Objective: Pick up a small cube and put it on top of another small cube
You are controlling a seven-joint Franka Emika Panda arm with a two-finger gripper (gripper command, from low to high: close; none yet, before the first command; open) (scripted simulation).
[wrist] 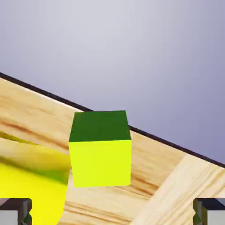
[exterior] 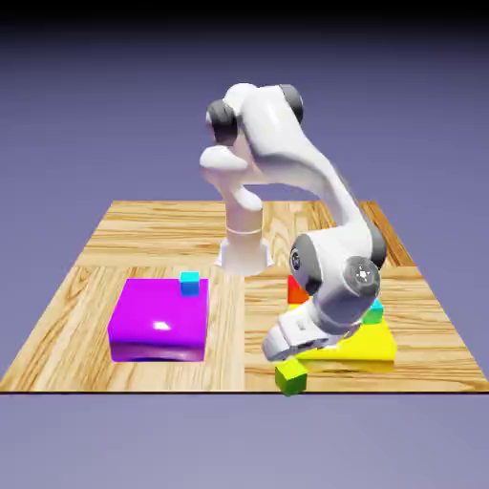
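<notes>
Gripper (exterior: 287, 351): low over the table's near edge, tilted, just above and beside the green cube; fingertips (wrist: 16, 210) spread wide at the hand view's bottom corners, nothing between them.
Green cube (exterior: 291, 378): on the wooden table (exterior: 86, 287) right at its near edge, in front of the yellow block; in the hand view (wrist: 100, 149) centred ahead of the spread tips, apart from both, dark top face and bright yellow-green front face.
Red cube (exterior: 297, 290): on the table behind the wrist, mostly hidden by the arm; only a red-orange patch visible.
Yellow block (exterior: 368, 346): flat, on the exterior view's right side of the table, partly covered by the arm; in the hand view (wrist: 30, 184) just beside the green cube, whether touching cannot be told.
Teal cube on yellow block (exterior: 374, 311): small, only partly visible behind the forearm.
Magenta block (exterior: 159, 320): large, flat, on the exterior view's left half of the table.
Teal cube on magenta block (exterior: 190, 283): at the block's far right corner.
</notes>
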